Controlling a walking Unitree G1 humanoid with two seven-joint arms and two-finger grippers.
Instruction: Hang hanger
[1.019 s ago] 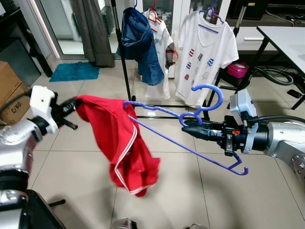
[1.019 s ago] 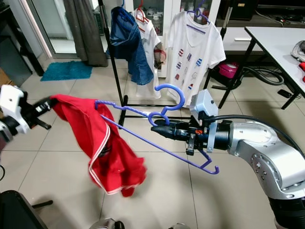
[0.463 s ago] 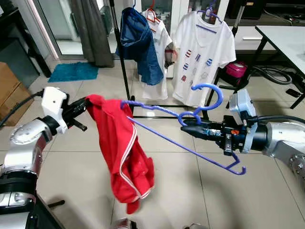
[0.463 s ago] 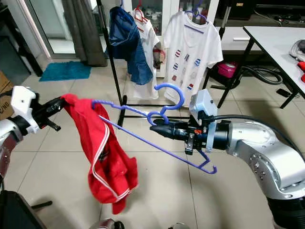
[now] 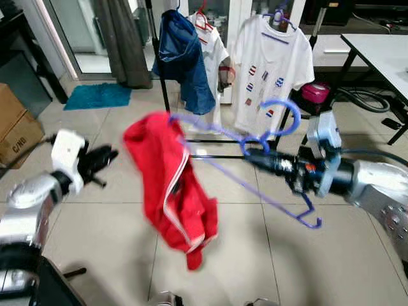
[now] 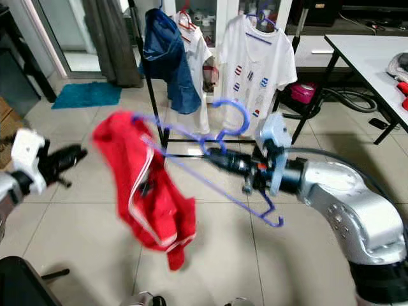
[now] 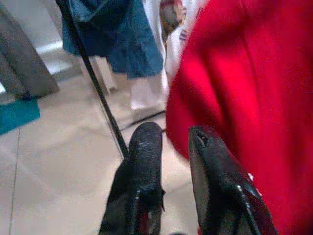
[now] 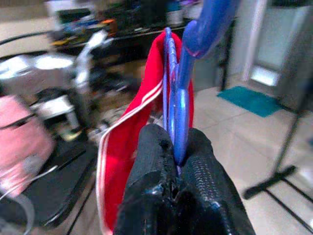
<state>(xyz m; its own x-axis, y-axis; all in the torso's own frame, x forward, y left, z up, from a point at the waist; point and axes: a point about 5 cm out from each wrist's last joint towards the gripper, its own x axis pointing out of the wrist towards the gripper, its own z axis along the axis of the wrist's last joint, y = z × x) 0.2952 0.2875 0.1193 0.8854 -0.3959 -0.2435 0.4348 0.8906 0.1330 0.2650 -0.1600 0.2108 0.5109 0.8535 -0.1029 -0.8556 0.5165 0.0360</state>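
Right tool point(image 5: 255, 155): fingers pressed together on the neck of a purple hanger point(image 5: 255, 175), just under its hook; the wrist view shows the plastic pinched between both black fingers point(image 8: 159, 161).
Hanger: held out in mid-air ahead of the right tool, tilted, with one arm running down past the tool's wrist and the other reaching away from its tip.
Red garment point(image 5: 172, 185): draped over the hanger arm farthest from the right tool, hanging down in loose folds with a white stripe along its edge; blurred.
Left tool point(image 5: 102, 157): level with the garment's upper edge and just beside it, apart from the cloth. Its two fingers point(image 7: 142, 166) stand slightly parted with nothing between them.
Clothes rack point(image 5: 167, 95): beyond both tools, on the tiled floor point(image 5: 115, 223). It carries a blue garment point(image 5: 185, 57) and white T-shirts point(image 5: 271, 70).
Desk point(image 5: 382, 48): white, off to the outer side of the right tool.
Cardboard box point(image 5: 16, 124): on the floor, outward of the left tool.
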